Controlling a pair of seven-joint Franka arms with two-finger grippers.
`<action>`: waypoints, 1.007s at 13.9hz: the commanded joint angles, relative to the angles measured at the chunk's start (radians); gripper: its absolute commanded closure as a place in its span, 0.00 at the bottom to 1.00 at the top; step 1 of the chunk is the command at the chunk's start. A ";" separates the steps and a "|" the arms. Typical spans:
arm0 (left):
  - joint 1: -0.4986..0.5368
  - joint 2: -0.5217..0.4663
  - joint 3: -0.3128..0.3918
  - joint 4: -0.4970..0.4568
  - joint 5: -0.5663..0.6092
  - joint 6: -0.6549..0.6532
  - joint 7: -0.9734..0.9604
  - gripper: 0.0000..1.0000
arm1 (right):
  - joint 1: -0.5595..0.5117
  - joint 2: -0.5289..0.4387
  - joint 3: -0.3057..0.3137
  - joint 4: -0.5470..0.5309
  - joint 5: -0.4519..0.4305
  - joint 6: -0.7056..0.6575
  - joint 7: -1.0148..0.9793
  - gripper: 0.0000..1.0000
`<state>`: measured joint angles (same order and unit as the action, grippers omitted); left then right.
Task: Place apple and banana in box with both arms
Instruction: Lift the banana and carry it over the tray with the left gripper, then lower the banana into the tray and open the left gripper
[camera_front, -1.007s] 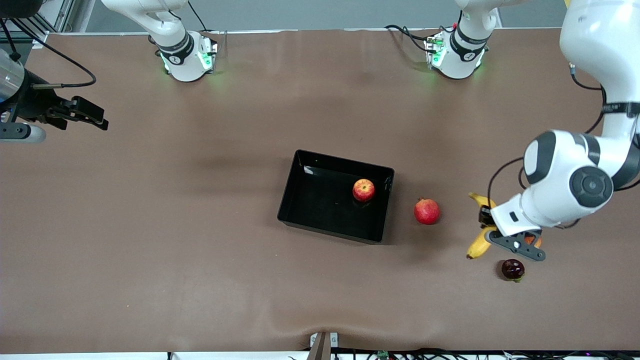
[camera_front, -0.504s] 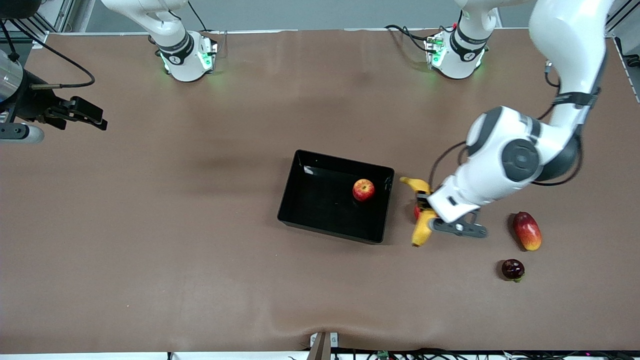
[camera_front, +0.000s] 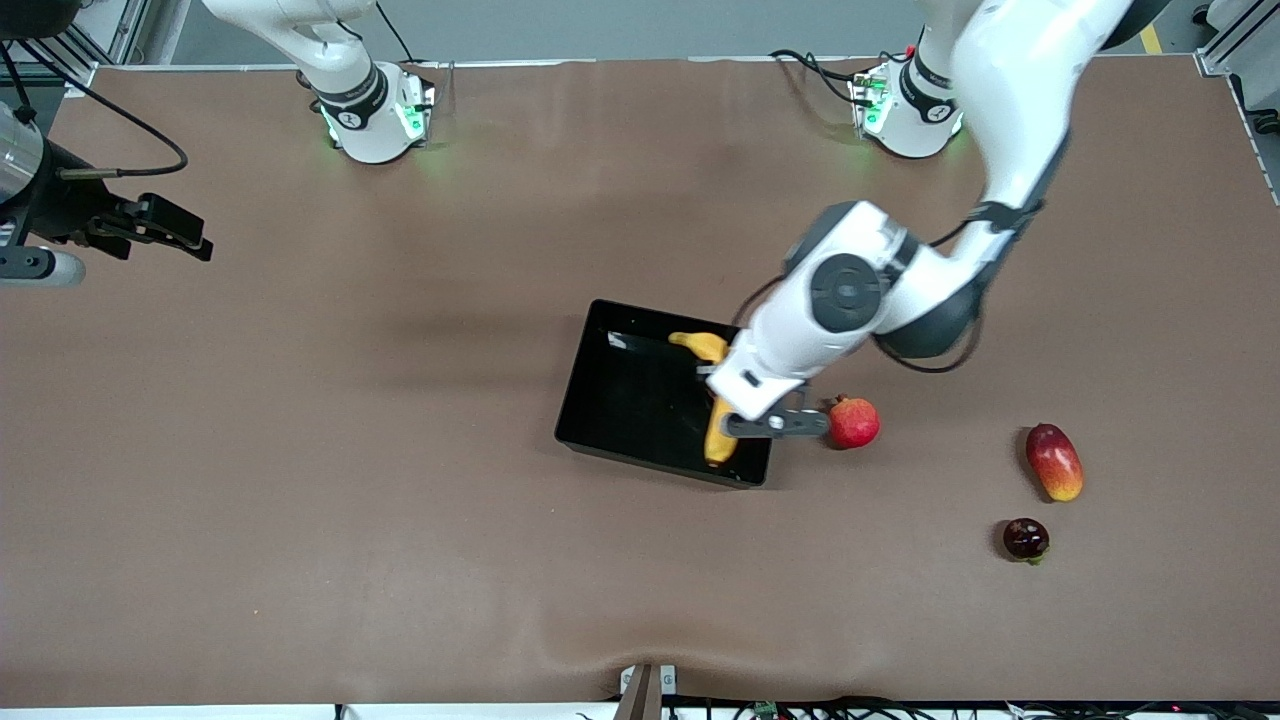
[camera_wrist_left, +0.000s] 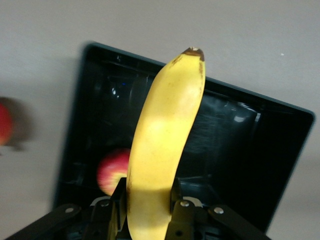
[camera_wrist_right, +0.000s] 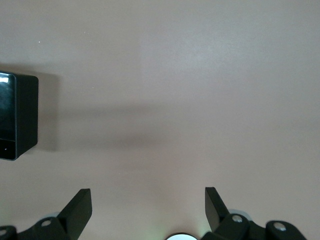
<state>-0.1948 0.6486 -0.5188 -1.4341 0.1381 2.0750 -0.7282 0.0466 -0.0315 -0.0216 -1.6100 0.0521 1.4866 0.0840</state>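
My left gripper (camera_front: 713, 398) is shut on the yellow banana (camera_front: 718, 440) and holds it over the black box (camera_front: 625, 400), at the box's end toward the left arm. In the left wrist view the banana (camera_wrist_left: 165, 135) sticks out between the shut fingers (camera_wrist_left: 118, 192) of the left gripper (camera_wrist_left: 147, 194), over the box (camera_wrist_left: 240, 165). The red apple (camera_wrist_left: 112, 170) lies in the box under it; the front view hides it under the arm. My right gripper (camera_front: 185, 238) waits open and empty over the right arm's end of the table. It shows open in its wrist view (camera_wrist_right: 147, 205).
A pinkish-red pomegranate (camera_front: 855, 423) lies on the table just beside the box, toward the left arm's end. A red-yellow mango (camera_front: 1053, 461) and a small dark round fruit (camera_front: 1025, 538) lie farther toward that end. A box corner (camera_wrist_right: 17, 117) shows in the right wrist view.
My left arm has carried the banana from beside the mango, past the pomegranate, to over the box. The right arm has not moved.
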 joint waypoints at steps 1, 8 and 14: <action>-0.188 0.058 0.153 0.093 -0.005 0.033 -0.051 1.00 | 0.001 -0.016 -0.001 -0.015 0.009 0.006 0.002 0.00; -0.394 0.161 0.287 0.107 -0.006 0.122 -0.063 1.00 | 0.004 -0.016 -0.001 -0.015 0.009 0.009 0.002 0.00; -0.432 0.253 0.290 0.106 0.044 0.211 -0.037 1.00 | 0.002 -0.016 -0.001 -0.015 0.009 0.009 0.002 0.00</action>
<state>-0.5943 0.8704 -0.2440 -1.3590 0.1532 2.2666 -0.7724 0.0469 -0.0314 -0.0213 -1.6102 0.0521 1.4885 0.0840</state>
